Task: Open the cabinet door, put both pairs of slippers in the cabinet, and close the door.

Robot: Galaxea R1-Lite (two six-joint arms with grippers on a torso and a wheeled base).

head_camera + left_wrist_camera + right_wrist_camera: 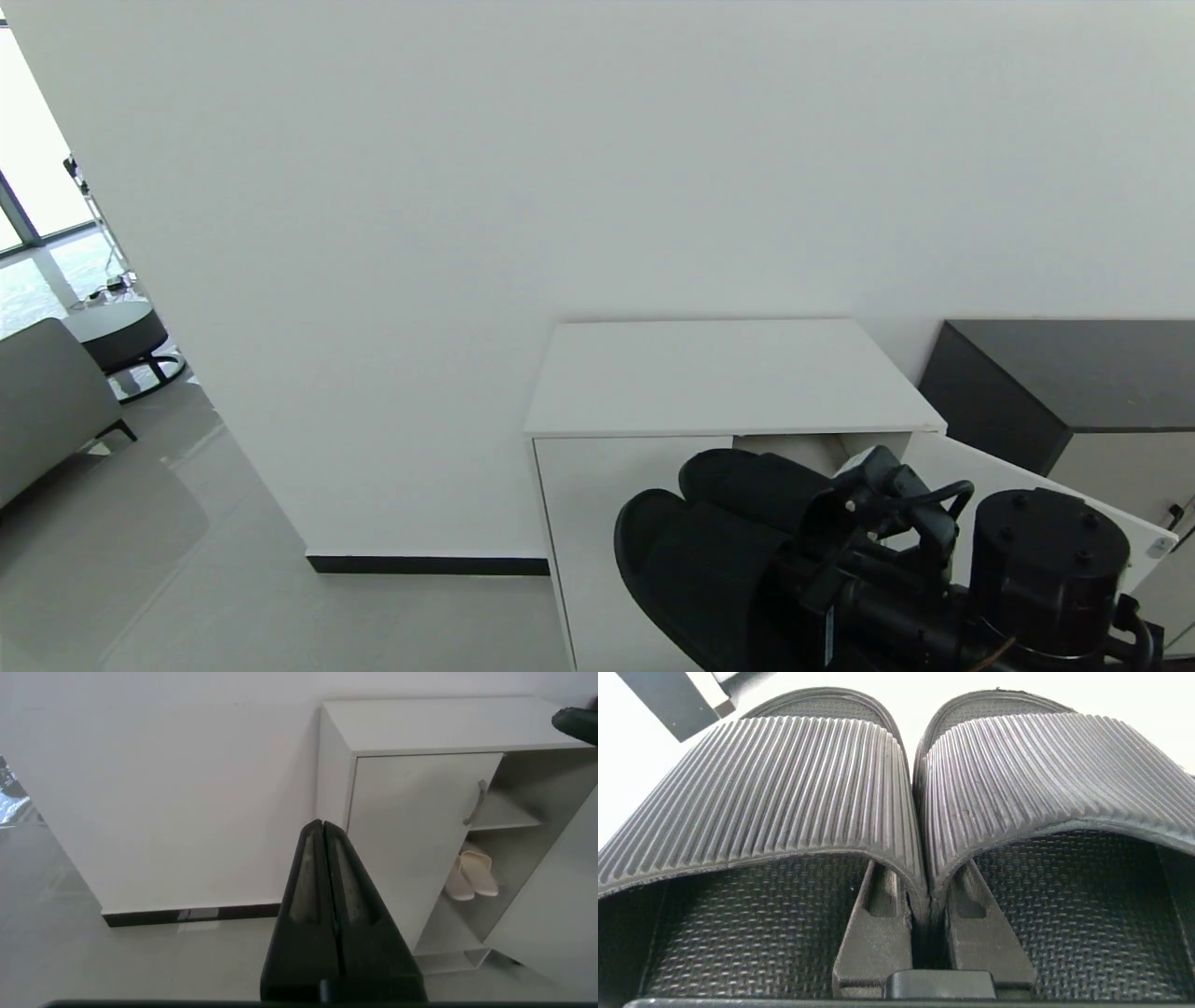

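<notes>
The white cabinet [728, 378] stands against the wall with its right door [1027, 485] swung open and its left door [411, 831] closed. A pair of white slippers [472, 873] rests on a shelf inside the open half. My right gripper [915, 896] is shut on the pair of black ribbed slippers [803, 775], pinching their inner sides together. In the head view these black slippers [709, 537] hang in front of the cabinet's open half, just below its top. My left gripper [322, 835] is shut on nothing, held back from the cabinet and facing its left door.
A dark cabinet [1074, 373] stands right of the white one, just beyond the open door. Bare glossy floor [187, 579] stretches to the left, with a grey sofa [47, 401] and a round table [121, 331] far off. The wall [467, 187] runs behind.
</notes>
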